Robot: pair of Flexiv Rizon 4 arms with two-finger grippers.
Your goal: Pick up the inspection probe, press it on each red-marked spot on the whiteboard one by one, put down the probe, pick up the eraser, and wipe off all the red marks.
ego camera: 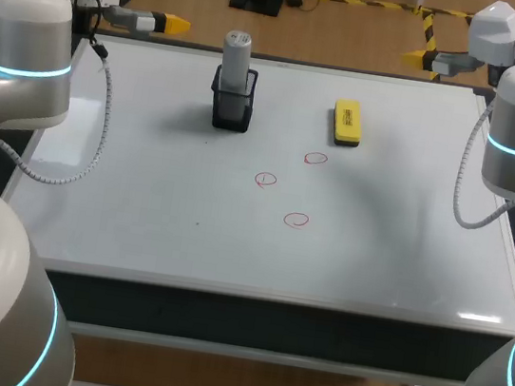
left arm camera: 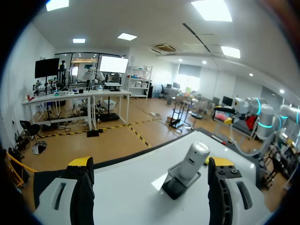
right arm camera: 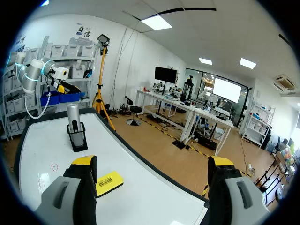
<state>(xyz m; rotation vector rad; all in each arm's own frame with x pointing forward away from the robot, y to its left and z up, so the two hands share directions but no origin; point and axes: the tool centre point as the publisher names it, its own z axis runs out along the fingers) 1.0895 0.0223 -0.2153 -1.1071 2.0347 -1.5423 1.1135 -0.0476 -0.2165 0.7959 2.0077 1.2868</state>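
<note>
Left gripper [left arm camera: 150,163]: yellow-tipped fingers spread wide, nothing between them. It sits by the far left corner of the glossy white whiteboard [ego camera: 143,187].

Right gripper [right arm camera: 152,161]: fingers equally wide, empty. It sits by the board's far right corner.

Grey cylindrical inspection probe [ego camera: 236,54]: upright in its black open-topped holder [ego camera: 232,108], on the far part of the board, left of centre. In the left wrist view it stands ahead of the left gripper, on the side of one finger, clear of both.

Yellow rectangular block eraser [ego camera: 347,122]: flat on the board, right of the holder and well apart from it. In the right wrist view it lies ahead of one finger.

Red marks, all thin pen circles:
- far red circle [ego camera: 315,159], near the eraser
- middle red circle [ego camera: 265,180]
- near red circle [ego camera: 297,220]

All three are whole.
</note>
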